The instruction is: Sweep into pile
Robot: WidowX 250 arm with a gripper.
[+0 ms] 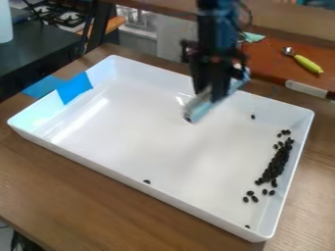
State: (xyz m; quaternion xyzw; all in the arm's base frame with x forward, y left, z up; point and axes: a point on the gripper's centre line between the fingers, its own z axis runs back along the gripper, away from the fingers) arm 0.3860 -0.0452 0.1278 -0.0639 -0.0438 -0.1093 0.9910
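"What's lying closest to us here?"

"The wooden table (pixel 78 196), and it's bearing the big white tray (pixel 144 137)."

"And behind that?"

"A dark counter (pixel 46 51) is standing at the upper left, and a reddish-brown surface (pixel 272 63) is stretching along the upper right."

"Where's the robot in all this?"

"Its black arm (pixel 219 29) is hanging down from the top edge, and the gripper (pixel 210 93) is hovering over the far part of the tray. Its fingers are pinching a pale tool (pixel 204 106), which is slanting down to the left. Whether that lower end is touching the tray floor, I can't tell."

"I'm seeing blue tape (pixel 73 88), too."

"Yes, it's running over the tray's left wall."

"And the little black pieces?"

"Most are lying in a long, narrow heap (pixel 276 164) just beside the right wall, with small groups sitting near both ends."

"A yellow-green-handled spoon (pixel 307 63) is resting on the reddish-brown surface."

"And three strays are lying apart from the heap: one (pixel 253 116) near the far wall, one (pixel 146 182) by the near wall, one (pixel 247 226) towards the near right corner."
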